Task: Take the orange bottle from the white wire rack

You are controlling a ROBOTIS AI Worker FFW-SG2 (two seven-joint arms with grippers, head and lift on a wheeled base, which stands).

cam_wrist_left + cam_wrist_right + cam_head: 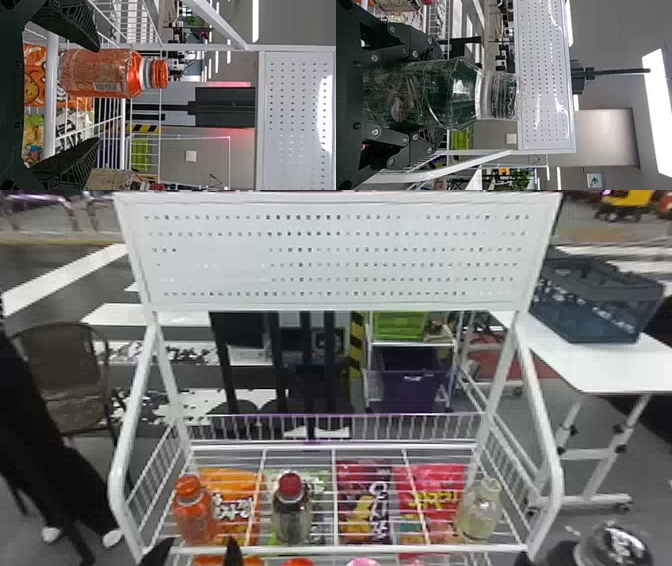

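Note:
The orange bottle (195,512) stands upright at the left front of the white wire rack (350,549). Just in front of it, my left gripper (196,554) has its fingers spread apart. In the left wrist view, the orange bottle (101,73) lies beyond my left gripper (98,95), nearer one finger than the other, with nothing gripped. At the bottom right, outside the rack, is my right gripper (561,555). In the right wrist view, my right gripper (437,94) is shut on a clear, dark-tinted bottle (455,93).
A red-capped bottle (292,510) and a pale bottle (480,510) share the shelf with several snack bags (365,505). Slanted white side frames (122,470) flank the shelf, and a perforated panel (330,255) rises above. A table (600,362) holds a dark crate (595,300) at right.

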